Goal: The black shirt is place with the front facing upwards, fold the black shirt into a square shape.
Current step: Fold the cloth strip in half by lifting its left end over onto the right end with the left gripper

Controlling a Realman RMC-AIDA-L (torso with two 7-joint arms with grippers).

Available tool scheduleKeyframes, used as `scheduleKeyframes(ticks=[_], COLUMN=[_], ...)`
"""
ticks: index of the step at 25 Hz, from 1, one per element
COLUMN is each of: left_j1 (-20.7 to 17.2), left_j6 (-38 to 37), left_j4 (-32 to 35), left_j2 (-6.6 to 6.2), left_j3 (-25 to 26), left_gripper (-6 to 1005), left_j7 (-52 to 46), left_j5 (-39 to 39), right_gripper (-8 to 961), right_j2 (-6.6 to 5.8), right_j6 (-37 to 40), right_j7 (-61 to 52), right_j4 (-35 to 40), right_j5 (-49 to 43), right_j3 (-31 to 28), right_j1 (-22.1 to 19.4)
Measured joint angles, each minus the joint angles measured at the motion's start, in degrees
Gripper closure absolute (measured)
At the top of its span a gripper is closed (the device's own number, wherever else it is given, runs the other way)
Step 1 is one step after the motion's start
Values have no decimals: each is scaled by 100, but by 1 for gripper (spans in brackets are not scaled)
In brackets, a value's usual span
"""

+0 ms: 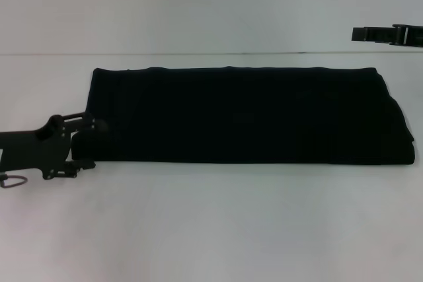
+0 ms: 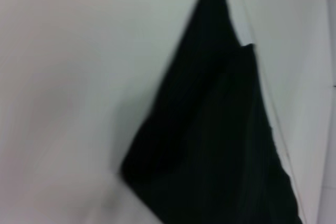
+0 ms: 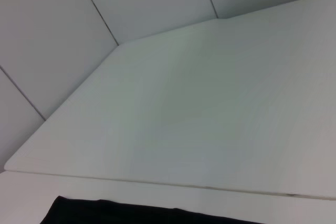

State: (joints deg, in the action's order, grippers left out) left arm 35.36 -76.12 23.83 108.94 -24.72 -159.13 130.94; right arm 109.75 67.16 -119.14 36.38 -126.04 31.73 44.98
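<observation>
The white table (image 1: 211, 229) has lots of bare room on the near side and a thin strip at the far edge. The black shirt (image 1: 244, 115) lies flat in the middle, folded into a long band from left to right, with no letters showing. The left gripper (image 1: 84, 143) sits at the shirt's near left corner, just above it. It is open, not pinching the cloth. The right gripper (image 1: 390, 34) hangs up high, far right, away from the shirt.
</observation>
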Motion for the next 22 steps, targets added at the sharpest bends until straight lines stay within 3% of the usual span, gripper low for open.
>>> scheduleKeyframes(ticks=[22], left_j1=[86], left_j6=[775], left_j4=[-323], left_j2=[13], left_j3=[-77], left_gripper=[123], left_j7=[-106], left_j5=[108], right_gripper=[199], right_j2=[1], right_j6=[38], right_j7=[-14], right_j4=[32], right_j5=[0], right_j3=[-52], right_j1=[-16])
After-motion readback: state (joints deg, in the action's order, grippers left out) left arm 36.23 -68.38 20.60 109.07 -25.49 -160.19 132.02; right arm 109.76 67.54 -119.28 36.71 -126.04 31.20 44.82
